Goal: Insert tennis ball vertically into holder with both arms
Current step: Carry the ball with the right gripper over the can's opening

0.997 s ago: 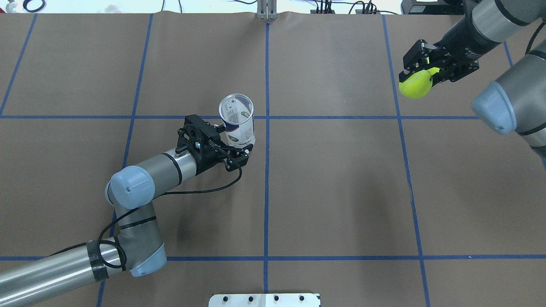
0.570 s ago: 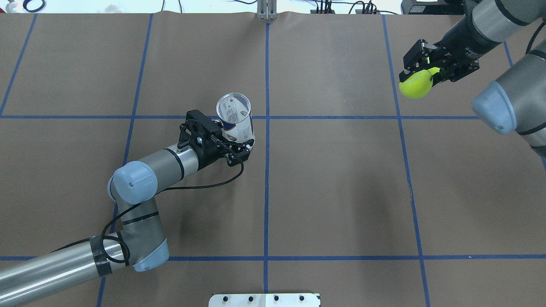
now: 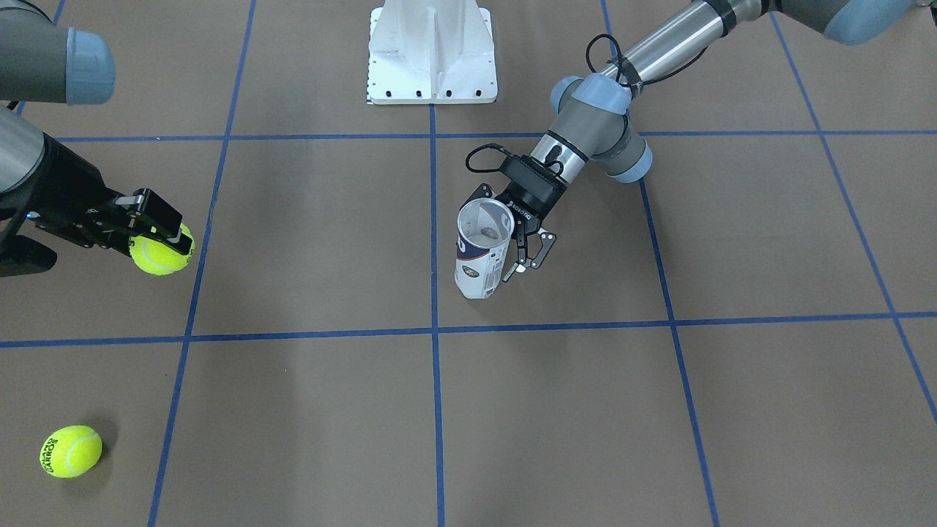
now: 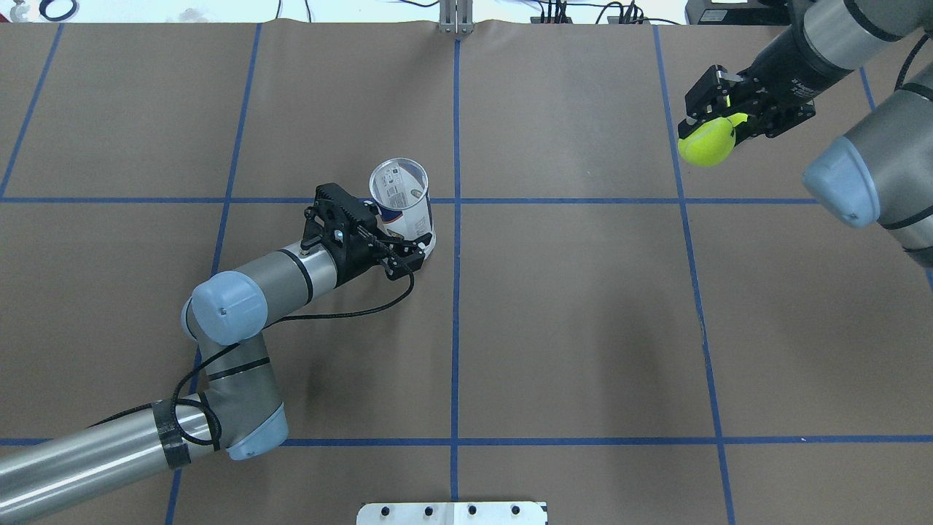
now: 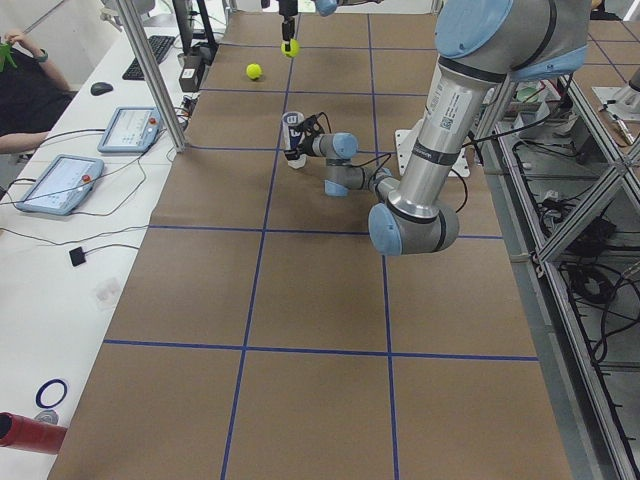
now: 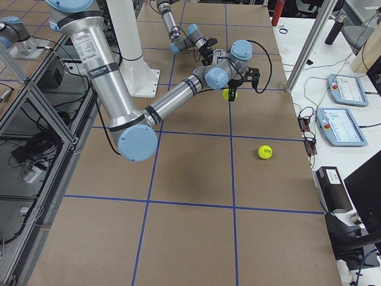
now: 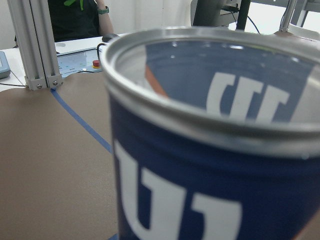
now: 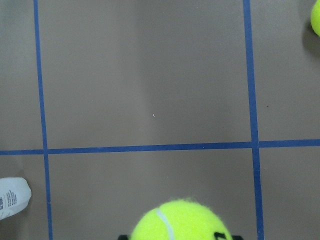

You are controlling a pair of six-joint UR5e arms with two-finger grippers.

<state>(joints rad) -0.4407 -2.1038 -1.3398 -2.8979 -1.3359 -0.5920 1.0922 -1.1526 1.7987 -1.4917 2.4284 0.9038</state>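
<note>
Two balls are in play: your right gripper (image 4: 708,130) is clamped on one tennis ball (image 4: 705,142), held off the table (image 4: 583,328) at its far right, while a second ball (image 3: 70,451) lies loose. Your left gripper (image 4: 401,239) is open around the holder (image 3: 479,256), which is upright, mouth up, near the table's centre.

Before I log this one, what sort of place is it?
Probably a robotics lab: a paper-covered table gridded with blue tape, control tablets on a side bench, and aluminium framing posts.
</note>
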